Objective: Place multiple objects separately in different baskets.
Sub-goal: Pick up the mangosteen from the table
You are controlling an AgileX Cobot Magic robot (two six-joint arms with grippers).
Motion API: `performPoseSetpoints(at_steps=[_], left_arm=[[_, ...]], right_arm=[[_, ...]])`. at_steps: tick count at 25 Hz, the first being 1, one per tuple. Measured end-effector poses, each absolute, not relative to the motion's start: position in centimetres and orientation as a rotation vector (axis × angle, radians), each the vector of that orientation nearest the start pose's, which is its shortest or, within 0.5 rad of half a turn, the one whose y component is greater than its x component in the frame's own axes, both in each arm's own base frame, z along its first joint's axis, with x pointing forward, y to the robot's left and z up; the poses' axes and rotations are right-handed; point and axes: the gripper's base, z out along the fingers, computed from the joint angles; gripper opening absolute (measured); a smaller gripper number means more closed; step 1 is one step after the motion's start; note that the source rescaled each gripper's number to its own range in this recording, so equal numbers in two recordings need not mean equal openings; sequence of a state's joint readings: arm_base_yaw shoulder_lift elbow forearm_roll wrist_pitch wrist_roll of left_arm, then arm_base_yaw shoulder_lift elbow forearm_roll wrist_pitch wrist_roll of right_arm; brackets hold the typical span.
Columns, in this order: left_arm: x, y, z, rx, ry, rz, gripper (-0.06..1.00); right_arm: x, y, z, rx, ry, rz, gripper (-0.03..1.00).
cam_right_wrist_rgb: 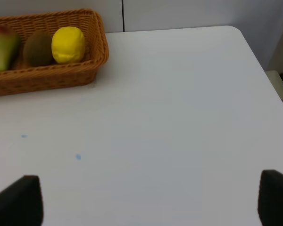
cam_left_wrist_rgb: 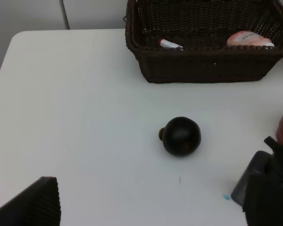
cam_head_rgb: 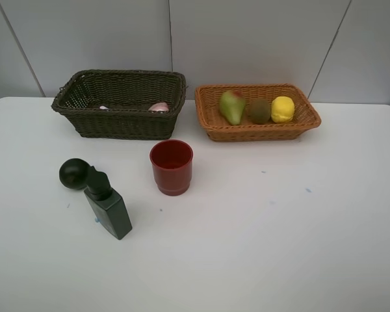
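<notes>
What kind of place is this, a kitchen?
Probably a robot test bench, not a kitchen: a white table against plain grey wall panels, with a dark brown wicker basket and an orange-tan wicker basket.

- You have two baskets: one dark brown basket [cam_head_rgb: 127, 123] and one orange basket [cam_head_rgb: 257, 131].
- You can count four fruits: one pear [cam_head_rgb: 231, 106], one kiwi [cam_head_rgb: 259, 110], one lemon [cam_head_rgb: 283, 108] and one dark round fruit [cam_head_rgb: 74, 173].
- You see one red cup [cam_head_rgb: 171, 167].
- You have two bottles: one dark green bottle [cam_head_rgb: 109, 209] and one small pink bottle [cam_left_wrist_rgb: 249, 39].
- You get one marker [cam_left_wrist_rgb: 170, 44].
</notes>
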State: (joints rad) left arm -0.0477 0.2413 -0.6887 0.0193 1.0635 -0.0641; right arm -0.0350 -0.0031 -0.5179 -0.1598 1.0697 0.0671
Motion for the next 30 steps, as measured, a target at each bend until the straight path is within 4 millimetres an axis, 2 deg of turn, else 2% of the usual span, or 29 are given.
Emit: performPoseSetpoints(at_steps=[1, 3, 6, 9, 13, 16, 21, 30], left_arm=[[3.3, -0.1, 34.4, 0.008, 2.13, -0.037, 1.0], [4.7, -0.1, 35.8, 0.04, 2.153, -0.022, 1.0], [7.3, -0.3, 37.1, 0.075, 2.202, -0.015, 1.0], [10.1, -0.6, 37.4, 0.094, 2.277, -0.02, 1.0], [14.1, -0.9, 35.9, 0.096, 2.423, -0.044, 1.0], [17.0, -1.2, 33.9, 0.094, 2.546, -0.063, 1.0], [20.8, -1.5, 31.0, 0.084, 2.657, -0.084, 1.0], [24.8, -1.6, 27.5, 0.073, 2.716, -0.084, 1.0]], right_arm=[[-0.9, -1.2, 28.2, 0.114, 2.023, -0.171, 1.0], [-0.9, -1.2, 28.2, 0.114, 2.023, -0.171, 1.0], [-0.9, -1.2, 28.2, 0.114, 2.023, -0.171, 1.0], [-0.9, -1.2, 28.2, 0.114, 2.023, -0.171, 1.0], [-0.9, -1.2, 28.2, 0.114, 2.023, -0.171, 1.0], [-0.9, -1.2, 28.2, 0.114, 2.023, -0.171, 1.0], [-0.9, -1.2, 28.2, 0.114, 2.023, -0.171, 1.0], [-0.9, -1.2, 28.2, 0.114, 2.023, -0.171, 1.0]])
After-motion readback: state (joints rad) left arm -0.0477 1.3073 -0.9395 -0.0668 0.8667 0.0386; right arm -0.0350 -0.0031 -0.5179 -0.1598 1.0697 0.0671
